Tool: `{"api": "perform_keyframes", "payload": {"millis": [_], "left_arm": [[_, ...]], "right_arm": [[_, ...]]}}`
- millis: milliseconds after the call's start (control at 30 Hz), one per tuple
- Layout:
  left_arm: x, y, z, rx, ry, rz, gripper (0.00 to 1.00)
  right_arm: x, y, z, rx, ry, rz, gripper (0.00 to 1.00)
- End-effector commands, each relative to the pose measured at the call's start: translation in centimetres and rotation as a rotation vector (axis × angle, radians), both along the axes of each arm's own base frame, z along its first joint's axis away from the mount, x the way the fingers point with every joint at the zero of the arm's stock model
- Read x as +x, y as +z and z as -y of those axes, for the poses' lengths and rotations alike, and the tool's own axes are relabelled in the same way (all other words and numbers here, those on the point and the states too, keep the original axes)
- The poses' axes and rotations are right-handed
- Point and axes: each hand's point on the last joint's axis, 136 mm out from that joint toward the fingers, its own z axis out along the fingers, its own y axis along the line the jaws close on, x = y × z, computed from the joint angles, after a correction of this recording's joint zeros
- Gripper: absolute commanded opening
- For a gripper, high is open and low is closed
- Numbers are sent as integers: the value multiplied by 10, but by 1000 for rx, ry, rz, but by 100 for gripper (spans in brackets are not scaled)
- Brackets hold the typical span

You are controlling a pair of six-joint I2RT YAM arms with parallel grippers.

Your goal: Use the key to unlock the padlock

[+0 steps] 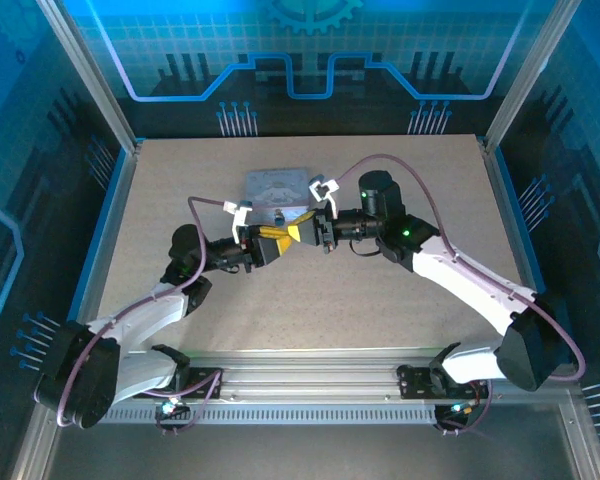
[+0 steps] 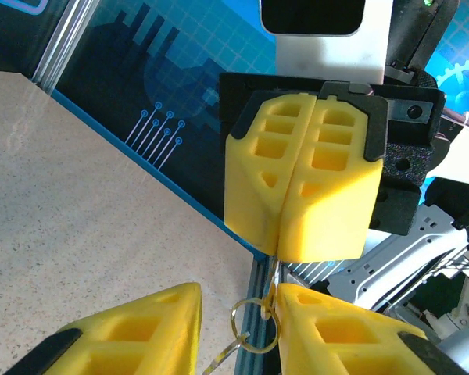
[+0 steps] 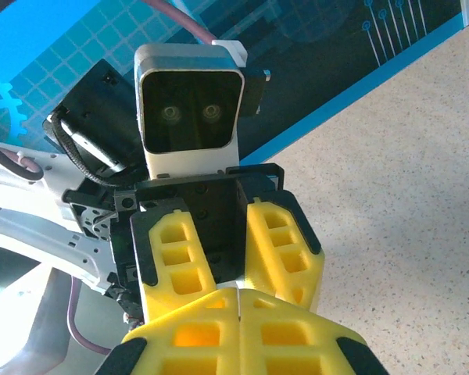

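Both arms rise from the near edge of the tabletop (image 1: 380, 300). The left arm (image 1: 130, 330) and the right arm (image 1: 460, 275) bend inward, and their yellow tips meet above the middle of the board, tip to tip and just clear of each other

The left fingers (image 2: 156, 328) stand apart with a plain gap between them, and nothing is clamped there. A thin golden ring (image 2: 234, 319) hangs in that gap, up against the finger on the right-hand side of the left wrist view. A flat silvery strip (image 2: 223, 359) slants down from the ring. It is too thin to tell what it is

Just beyond, the right fingers (image 2: 336, 195) are pressed flat together and point down at the ring. The key (image 2: 275, 272) is pinched in the seam at their tip. It is a fine metal sliver that reaches down to the ring, so it hangs in the air between the two sets of fingers, above the tabletop. The right wrist view shows the same closed pair from behind, facing the parted left pair

Farther back a pale grey tin (image 1: 278, 186) lies flat on the tabletop, just behind the meeting fingers and nearer the far edge
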Motion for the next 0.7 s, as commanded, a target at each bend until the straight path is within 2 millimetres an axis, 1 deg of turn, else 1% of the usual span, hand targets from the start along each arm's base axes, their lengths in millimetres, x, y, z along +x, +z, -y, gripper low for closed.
{"api": "perform_keyframes", "payload": {"millis": [0,133,267,500,533,600,633,667], "left_arm": [[-1,9,-3,-9,11,30,27],[0,8,-3,-7,9,25,17],[0,8,-4,-10,10,24,1],[-1,9,-8,-12,29,35,0],[0,9,-9,-13,36,36,0],[0,7,-11,-12,51,36,0],[1,4,-13,-6,61,29,0],[2,0,-14,3,79,19,0]], "right_arm": [[-3,10,4,27,1,21,0],[-2,9,4,27,2,19,0],[-1,8,5,28,-3,17,0],[7,7,5,33,-29,-6,0],[8,6,6,32,-37,-11,2],[11,4,7,18,-67,-28,16],[13,1,8,8,-83,-36,25],[16,-2,9,-4,-103,-47,38]]}}
